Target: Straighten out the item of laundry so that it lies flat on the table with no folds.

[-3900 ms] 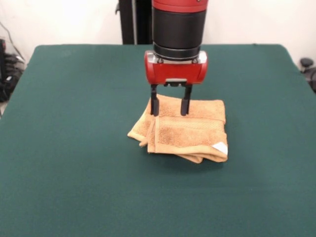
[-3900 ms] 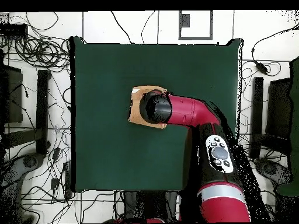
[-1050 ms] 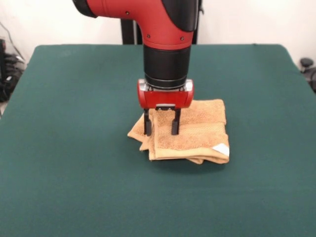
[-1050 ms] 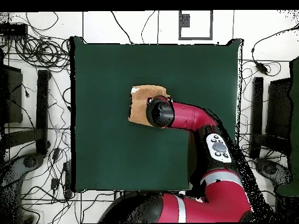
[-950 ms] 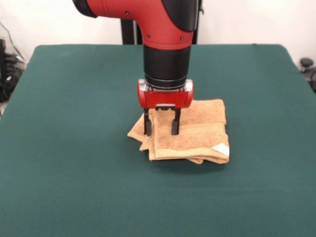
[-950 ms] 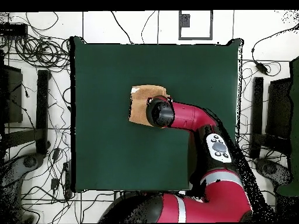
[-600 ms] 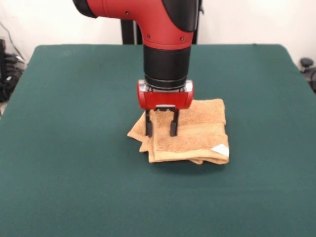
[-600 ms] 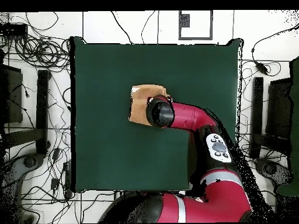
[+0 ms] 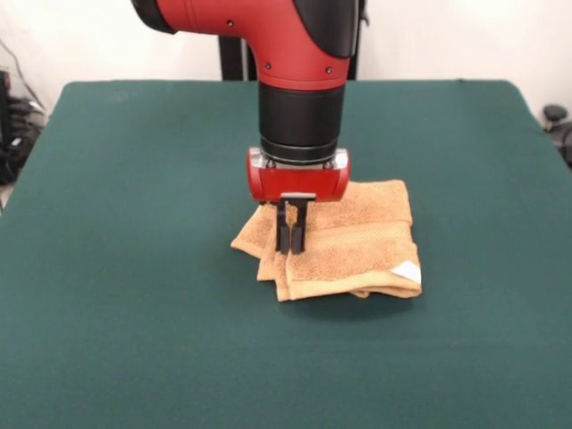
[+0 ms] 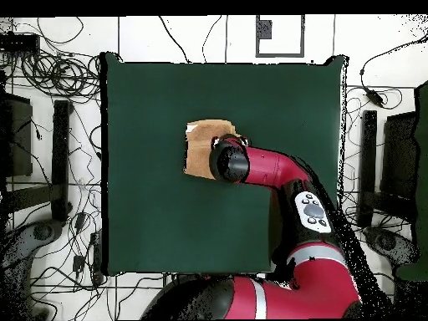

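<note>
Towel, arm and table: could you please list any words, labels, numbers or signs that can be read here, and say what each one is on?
None can be read.
The white tag at the corner of the towel: no print can be made out.
The button panel on the arm: round buttons show, no legible marks.
The tool, shut on a pinch of the towel: no lettering.
The table: plain green, no markings.

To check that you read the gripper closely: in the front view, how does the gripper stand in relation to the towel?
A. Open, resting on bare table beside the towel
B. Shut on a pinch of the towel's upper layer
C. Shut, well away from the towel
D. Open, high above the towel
B: the gripper has its fingers drawn together with a ridge of the folded towel between them.
</note>
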`<state>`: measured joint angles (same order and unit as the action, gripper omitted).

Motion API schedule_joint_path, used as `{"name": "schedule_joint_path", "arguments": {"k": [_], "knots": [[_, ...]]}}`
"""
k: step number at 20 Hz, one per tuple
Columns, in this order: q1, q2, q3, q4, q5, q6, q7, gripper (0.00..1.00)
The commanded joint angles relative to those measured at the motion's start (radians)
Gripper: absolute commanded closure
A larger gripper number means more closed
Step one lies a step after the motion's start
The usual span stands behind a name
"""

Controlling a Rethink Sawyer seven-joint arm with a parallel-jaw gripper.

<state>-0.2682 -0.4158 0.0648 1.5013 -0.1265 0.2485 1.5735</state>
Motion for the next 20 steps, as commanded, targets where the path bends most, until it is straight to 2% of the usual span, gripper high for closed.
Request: {"name": "schedule_joint_path", "arguments": {"k": [1, 10, 20], "knots": [[0.015, 0.036, 0.099, 0.075, -0.019, -0.058, 0.133, 1.00], [0.050, 0.025, 0.055, 0.067, 0.000, -0.012, 0.153, 1.00], [0.072, -0.090, 0.025, 0.172, 0.016, 0.012, 0.194, 1.00]]}}
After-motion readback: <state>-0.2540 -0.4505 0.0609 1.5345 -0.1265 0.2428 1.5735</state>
